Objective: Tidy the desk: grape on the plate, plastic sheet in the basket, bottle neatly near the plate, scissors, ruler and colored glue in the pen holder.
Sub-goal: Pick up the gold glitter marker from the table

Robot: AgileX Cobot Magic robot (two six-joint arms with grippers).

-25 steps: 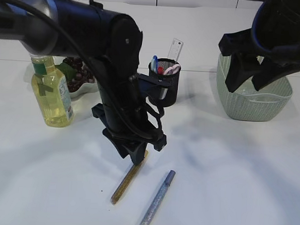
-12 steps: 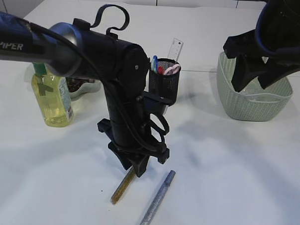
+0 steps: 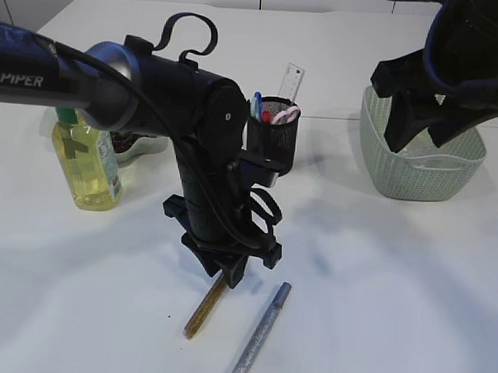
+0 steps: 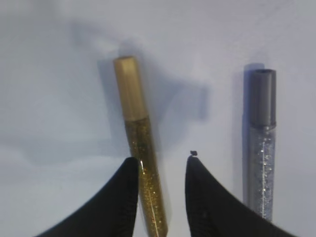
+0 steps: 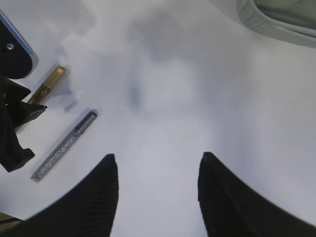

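**Trainee:** What is your left claw doing?

**Instructor:** Look at your left wrist view. The jaws stand partly open and straddle the lower part of the gold glitter glue tube, which lies flat on the white worktop. The left finger sits just beside the tube; whether either finger actually presses on it cannot be told. The tube's gold cap points away from the claw. In the exterior view the claw hangs low over the tube's upper end, and the rest of the tube reaches toward the near edge.

**Trainee:** And beside it?

**Instructor:** Your silver glitter glue tube lies just right of the gold one, roughly parallel, outside the jaws and untouched.

**Trainee:** The right claw?

**Instructor:** Partly open, holding nothing, raised over bare worktop in front of the green basket.

**Trainee:** Farther out?

**Instructor:** Behind your left arm stands the black mesh pen holder, with a clear ruler and coloured handles rising from it. At left the bottle of yellow liquid stands upright just in front of the plate, which holds dark grapes.
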